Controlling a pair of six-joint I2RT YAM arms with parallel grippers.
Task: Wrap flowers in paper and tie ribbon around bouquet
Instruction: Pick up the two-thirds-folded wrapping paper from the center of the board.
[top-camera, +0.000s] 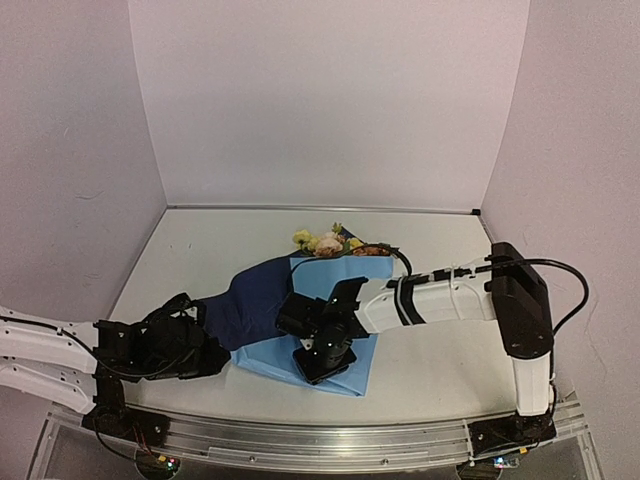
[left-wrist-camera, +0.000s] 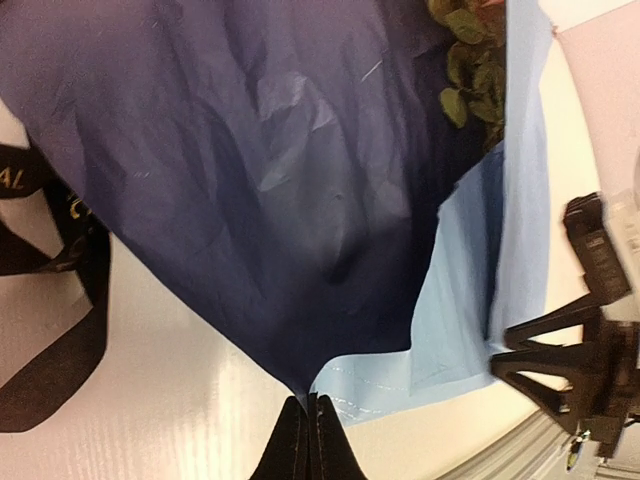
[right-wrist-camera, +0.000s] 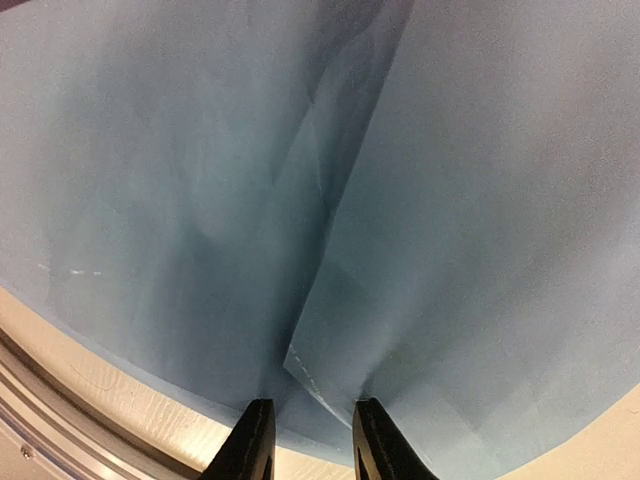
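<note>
Light-blue paper (top-camera: 335, 272) lies at the middle of the counter (top-camera: 220, 250). The flowers (top-camera: 328, 242) rest at its 12 o'clock edge, with the blooms poking past the sheet. That placement suits the wrap: stems on the sheet, heads clear of it.

The left gripper (top-camera: 205, 330), at about 8 o'clock of the sheet, is pressed fully together on the tip of one corner. The flap it raises reads dark navy rather than light blue. I judge this pinch to be about to end, leaving the flap lying out to the left.

The right gripper (top-camera: 322, 360) sits low over the sheet's 6 o'clock part, its fingers a little apart and clamped on nothing. It probably pins the sheet so a pull from the left cannot drag paper and flowers along.

The top view alone gives the whole layout of both arms, the sheet and the blooms. I cannot make out the ribbon (left-wrist-camera: 92, 300) there. The left wrist camera does show it, a black band with pale lettering looping on the counter at 9 o'clock of the flap, apart from the flowers and not yet used. That camera also shows how little paper the pinch has, just the point of the corner, and green leaves at 1 o'clock by the flap's edge.

The right wrist camera shows a crease and a folded edge ending just ahead of the gap between its fingers. From above, the arm hides this.
</note>
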